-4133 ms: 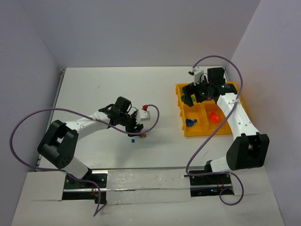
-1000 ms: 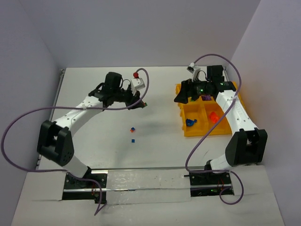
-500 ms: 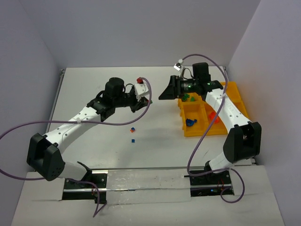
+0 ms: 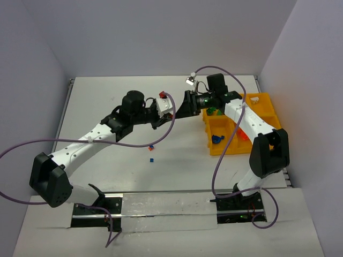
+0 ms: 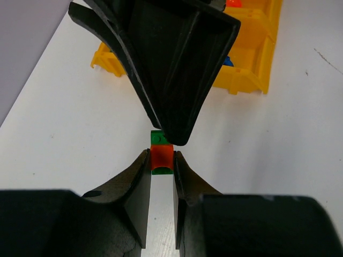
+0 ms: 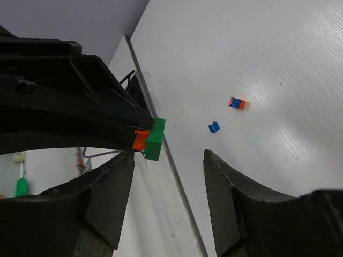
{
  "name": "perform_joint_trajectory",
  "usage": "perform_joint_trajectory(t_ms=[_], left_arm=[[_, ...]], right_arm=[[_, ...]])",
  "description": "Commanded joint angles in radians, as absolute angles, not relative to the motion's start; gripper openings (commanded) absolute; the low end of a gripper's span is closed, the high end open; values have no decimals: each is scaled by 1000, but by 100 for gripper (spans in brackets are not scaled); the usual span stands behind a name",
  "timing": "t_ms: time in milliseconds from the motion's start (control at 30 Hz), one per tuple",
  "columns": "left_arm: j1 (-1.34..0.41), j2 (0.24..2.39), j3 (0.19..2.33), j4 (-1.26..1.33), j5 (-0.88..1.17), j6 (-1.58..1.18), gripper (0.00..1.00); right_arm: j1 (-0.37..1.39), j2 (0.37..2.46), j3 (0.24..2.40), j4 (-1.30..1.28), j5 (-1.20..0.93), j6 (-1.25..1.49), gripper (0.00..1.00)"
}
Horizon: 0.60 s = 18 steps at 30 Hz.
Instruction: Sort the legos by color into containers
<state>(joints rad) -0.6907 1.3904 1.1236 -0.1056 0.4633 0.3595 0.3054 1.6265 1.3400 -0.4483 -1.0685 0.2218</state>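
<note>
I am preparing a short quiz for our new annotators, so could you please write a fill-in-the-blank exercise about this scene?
1. The left gripper is shut on a small stacked piece coloured orange and ____.
2. The right gripper has its jaws ____, one on either side of that piece.
3. On the table, the tiny loose bit beside the blue-and-orange bit is plain ____.

Missing words: green; open; blue.

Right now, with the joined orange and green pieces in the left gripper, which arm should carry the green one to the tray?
Right. The right gripper's open jaws flank the green brick, the tray sits on its side, and the left gripper is shut on the orange piece.
</note>
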Motion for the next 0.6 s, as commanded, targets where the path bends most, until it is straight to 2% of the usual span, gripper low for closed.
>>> perform_joint_trajectory(t_ms=[0,33,267,567], left_arm=[[-700,1353,1127,-46,464,375,1],[-701,1353,1127,-48,465,380,1],[-703,1347,1121,-40,465,387,0],[-704,1341,1117,-35,460,391,0]], right_arm=[[310,1626,1394,-385,-1124,240,59],[310,1628,1394,-377,-1133,243,55],[319,1632,1388,-335,-1193,279,44],[324,1647,1394,-322,-1210,291,40]])
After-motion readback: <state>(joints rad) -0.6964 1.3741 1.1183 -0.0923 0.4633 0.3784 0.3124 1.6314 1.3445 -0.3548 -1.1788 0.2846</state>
